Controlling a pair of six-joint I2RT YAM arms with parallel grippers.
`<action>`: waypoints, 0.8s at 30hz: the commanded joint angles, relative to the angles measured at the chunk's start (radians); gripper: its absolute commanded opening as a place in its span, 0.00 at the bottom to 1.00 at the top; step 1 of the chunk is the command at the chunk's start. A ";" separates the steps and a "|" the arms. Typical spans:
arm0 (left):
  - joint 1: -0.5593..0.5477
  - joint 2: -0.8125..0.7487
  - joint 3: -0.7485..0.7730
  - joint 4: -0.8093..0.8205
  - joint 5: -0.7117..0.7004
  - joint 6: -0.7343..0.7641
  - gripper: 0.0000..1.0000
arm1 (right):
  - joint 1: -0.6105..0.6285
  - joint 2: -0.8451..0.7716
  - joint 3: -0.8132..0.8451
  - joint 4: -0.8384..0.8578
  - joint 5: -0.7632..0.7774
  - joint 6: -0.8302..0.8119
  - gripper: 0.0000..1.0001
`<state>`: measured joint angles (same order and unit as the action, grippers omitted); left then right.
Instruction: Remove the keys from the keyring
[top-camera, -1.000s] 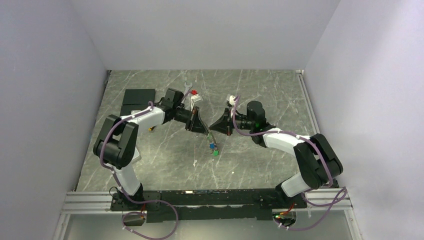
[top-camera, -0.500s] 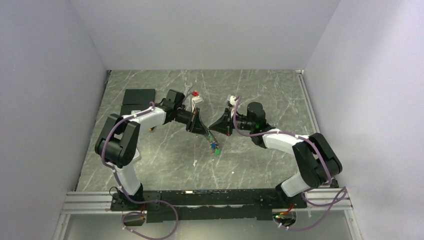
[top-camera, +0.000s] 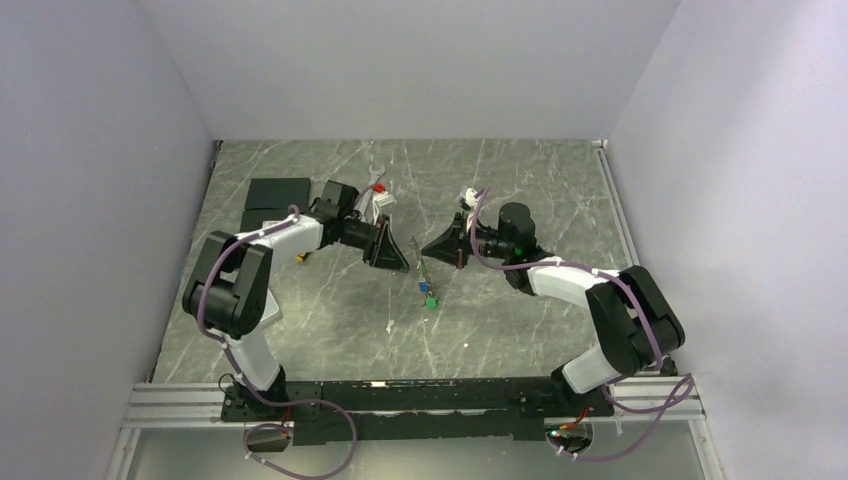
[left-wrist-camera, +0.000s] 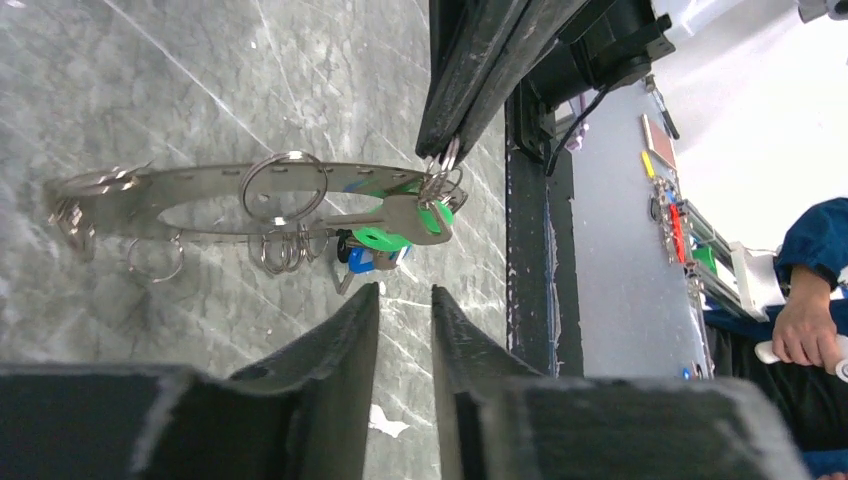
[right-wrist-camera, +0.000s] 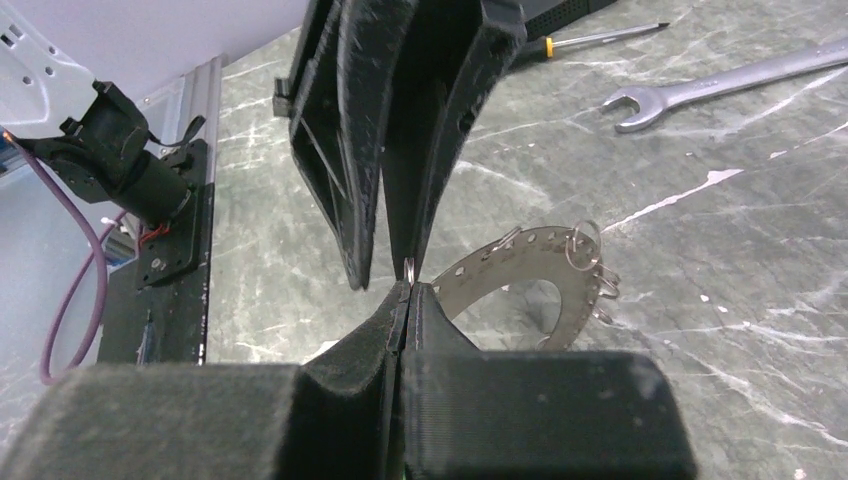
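At the left, the left gripper is being held barely parted, gripping nothing. Centrally, the tiny green- and blue-headed keys are being carried, not yet detached, on the flat grey perforated metal keyring. Rightward, the right gripper is being pressed shut on the keyring. Removal is being judged wholly outstanding; no containers are being shown.

No lettering, number, brand mark or sign can be read in any of the views.
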<state>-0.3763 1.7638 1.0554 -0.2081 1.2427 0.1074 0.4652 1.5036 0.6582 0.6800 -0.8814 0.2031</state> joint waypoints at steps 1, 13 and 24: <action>0.013 -0.119 -0.016 0.085 0.031 -0.045 0.35 | -0.002 -0.015 -0.003 0.099 -0.018 0.025 0.00; 0.006 -0.092 -0.045 0.371 -0.005 -0.299 0.43 | 0.003 -0.011 -0.023 0.159 0.017 0.090 0.00; -0.025 -0.073 -0.042 0.359 -0.012 -0.280 0.33 | 0.006 -0.006 -0.026 0.180 0.017 0.111 0.00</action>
<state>-0.3908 1.6867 1.0134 0.1165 1.2327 -0.1452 0.4664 1.5036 0.6323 0.7731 -0.8661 0.2939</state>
